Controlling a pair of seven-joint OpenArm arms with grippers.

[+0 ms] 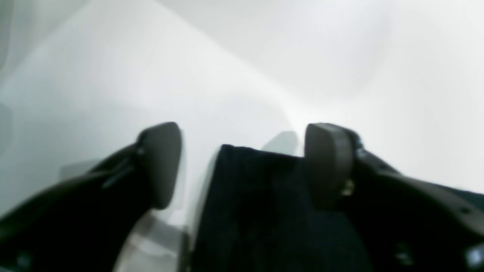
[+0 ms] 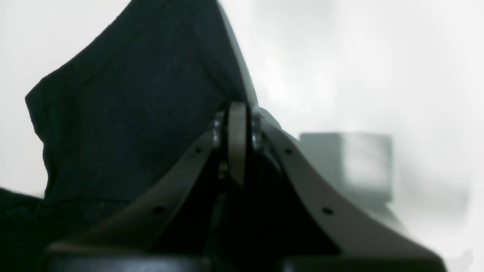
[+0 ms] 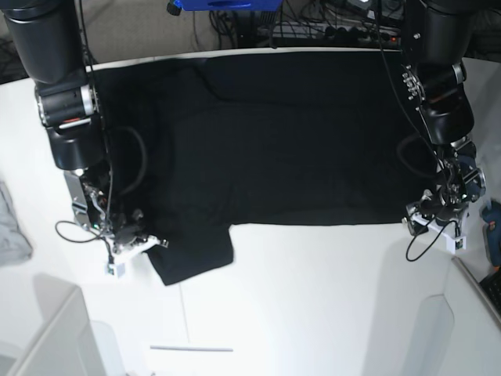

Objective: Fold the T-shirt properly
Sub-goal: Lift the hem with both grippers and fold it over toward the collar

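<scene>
Black cloth covered most of the white table [image 3: 313,298]: the T-shirt [image 3: 282,149] lay spread flat across the far half, its long straight edge running parallel to the table's near edge, with one sleeve reaching toward the near-left corner. No print showed on the upward face.

The right gripper [image 2: 237,143] sat at that sleeve, beside the table's left edge. Its jaws were pressed fully together, and in the right wrist view black fabric rose in a peak directly behind and against the fingers; the cloth appeared pinched there, though the exact bite was hidden by the fingers themselves.

The left gripper [image 1: 242,166] hovered low at the shirt's other end, near the table's right edge. Its jaws stood well apart, and a fold of black cloth stood between the two pads [image 1: 327,162], touching or nearly touching one of them while the other pad stayed clear. Nothing was clamped.

A small grey cloth [image 3: 12,227] lay at the far left edge of the table, well apart from the shirt. No container was visible.
</scene>
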